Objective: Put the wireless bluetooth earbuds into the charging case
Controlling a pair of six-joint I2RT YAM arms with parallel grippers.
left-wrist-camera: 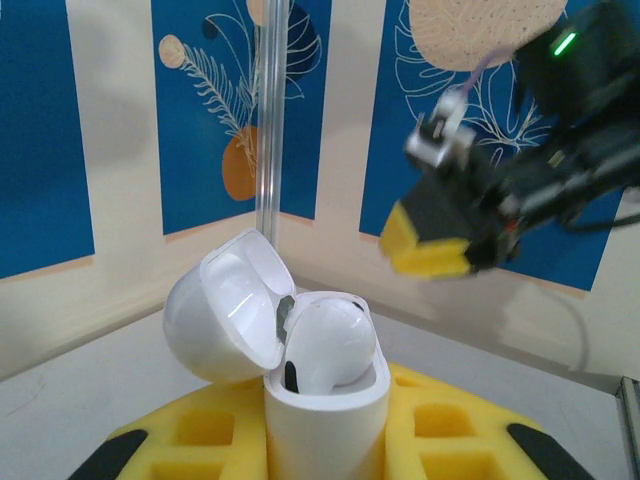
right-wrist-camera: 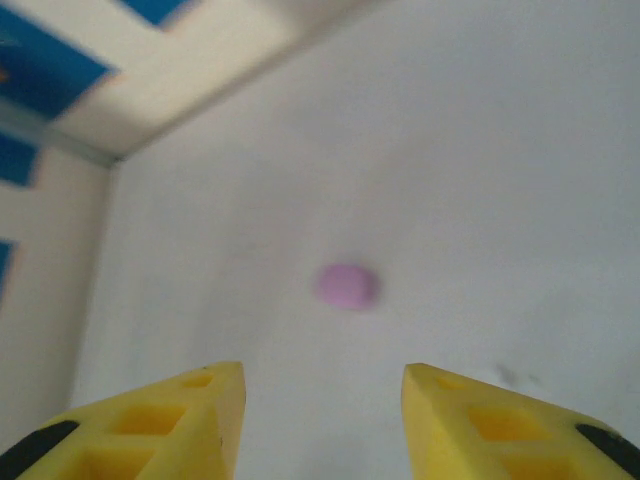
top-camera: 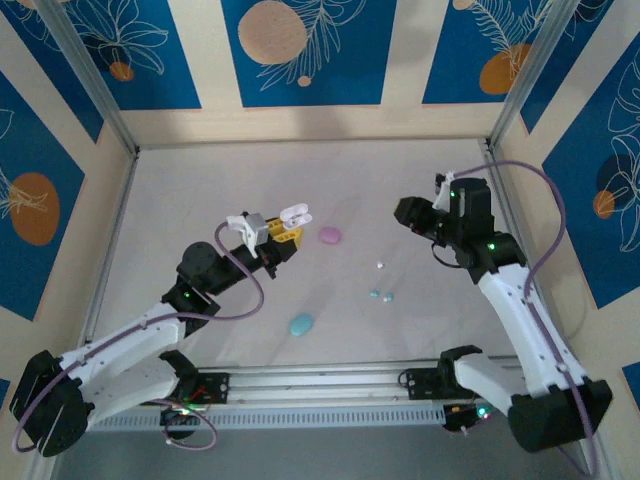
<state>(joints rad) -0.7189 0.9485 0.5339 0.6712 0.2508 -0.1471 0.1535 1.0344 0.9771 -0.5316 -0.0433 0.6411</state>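
Earbuds point(top-camera: 376, 294) scattered on pale tabletop point(top-camera: 200, 195), blue leaf-print wall panels point(top-camera: 300, 60)

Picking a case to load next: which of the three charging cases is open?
The white case, held in the left gripper, lid flipped back. The pink case and cyan case lie closed.

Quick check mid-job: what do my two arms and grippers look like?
The left arm and right arm both have white link shells, black joints and bases, a looping purple cable and small green lights. The left gripper and right gripper carry yellow finger pads moulded with square pockets and black patches.
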